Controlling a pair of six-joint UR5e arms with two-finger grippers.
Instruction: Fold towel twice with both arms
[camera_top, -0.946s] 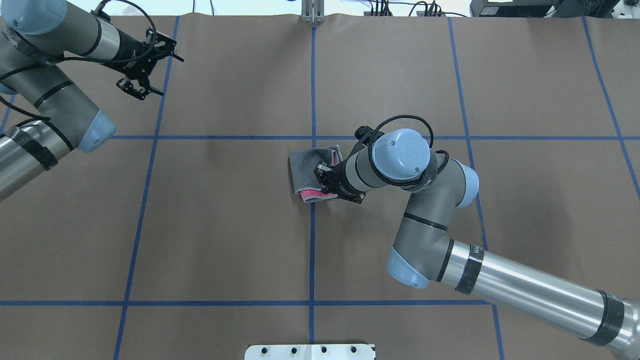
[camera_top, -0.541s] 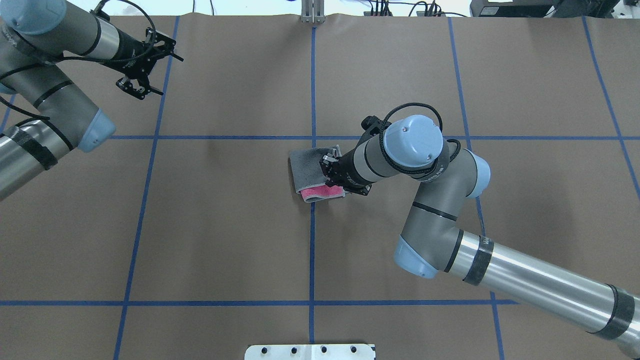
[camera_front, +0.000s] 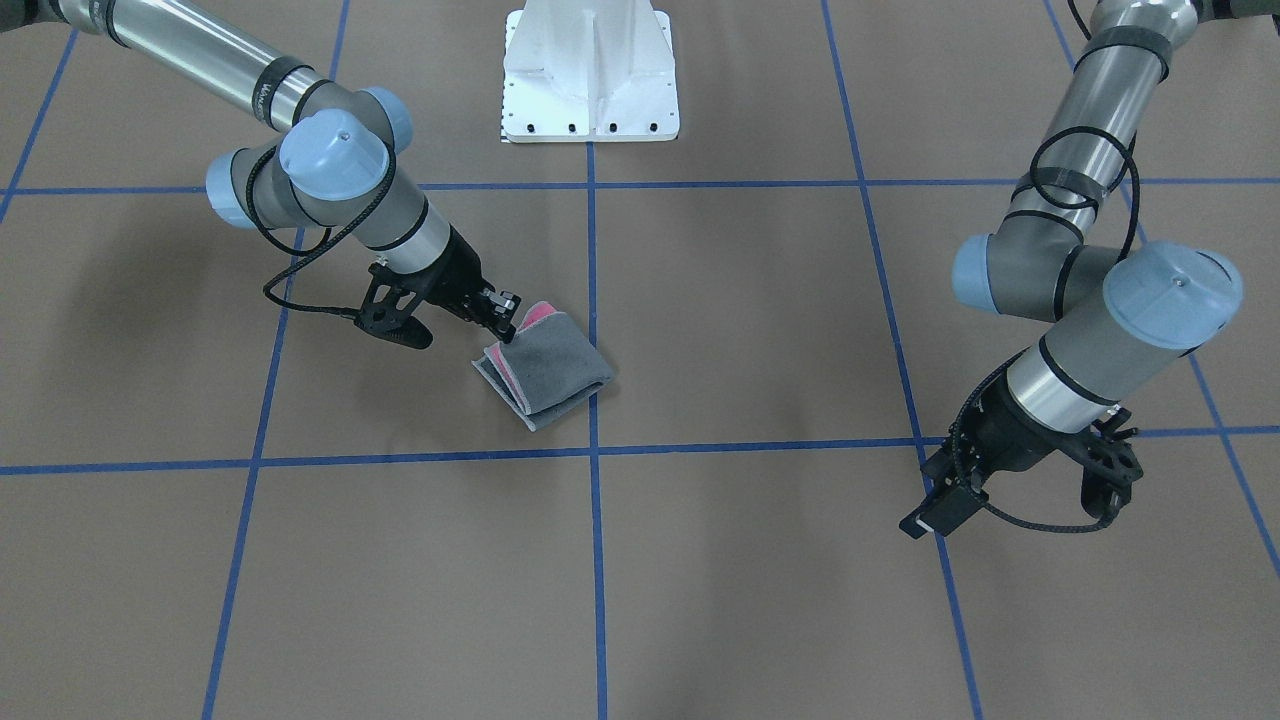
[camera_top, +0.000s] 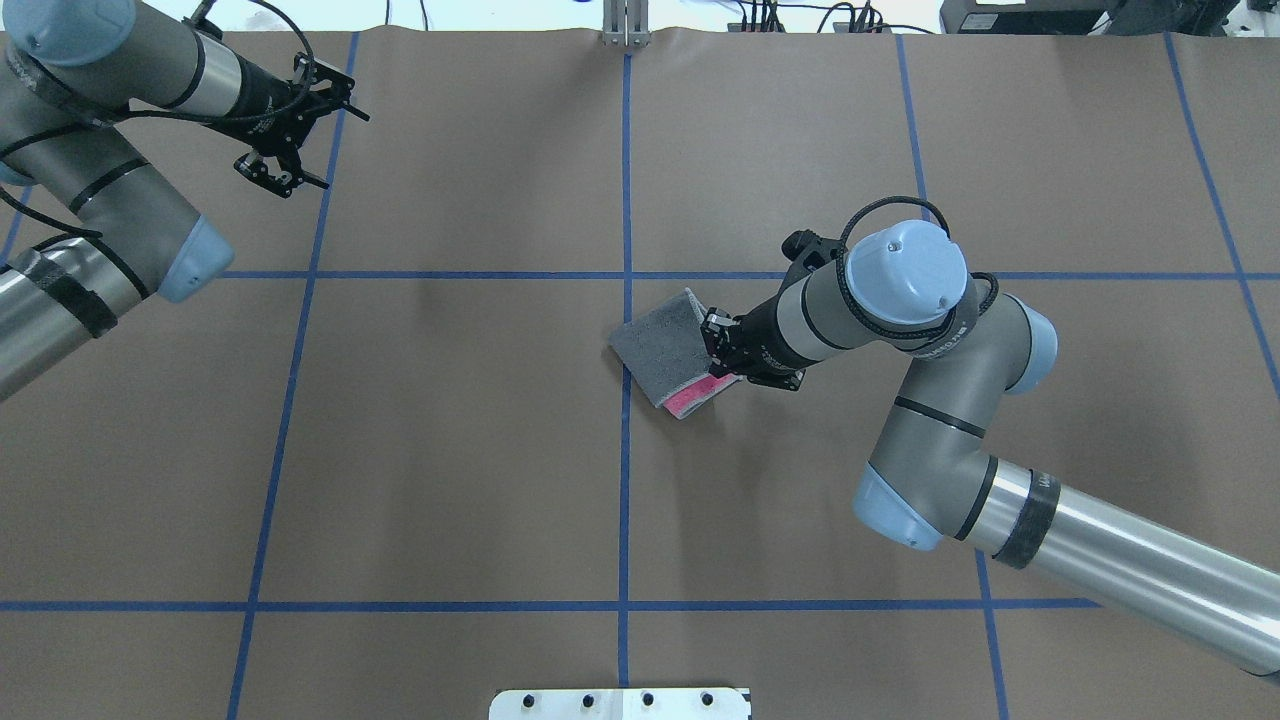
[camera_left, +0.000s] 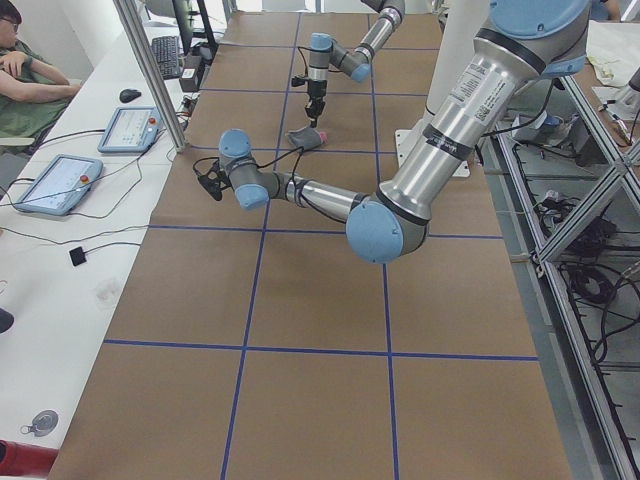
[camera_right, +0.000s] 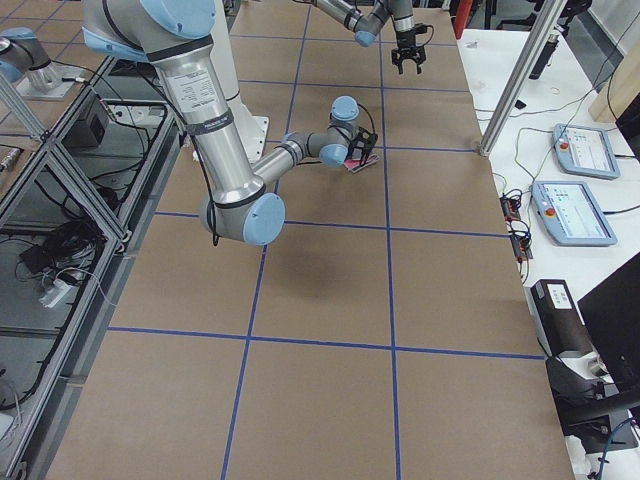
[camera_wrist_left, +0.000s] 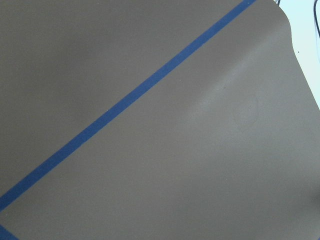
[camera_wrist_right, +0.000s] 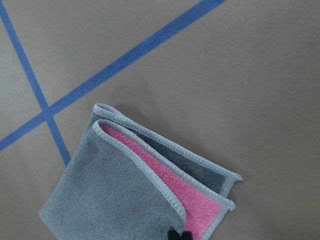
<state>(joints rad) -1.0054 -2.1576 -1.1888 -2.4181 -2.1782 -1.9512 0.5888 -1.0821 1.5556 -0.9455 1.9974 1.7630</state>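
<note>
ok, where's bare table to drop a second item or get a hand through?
Bare: the near-left squares up to the pedestal base, the centre-left square between the left gripper and the towel, and the far-right squares. Crowded: at the towel, where the right gripper clamps its edge, and the near-right, under the right arm.
</note>
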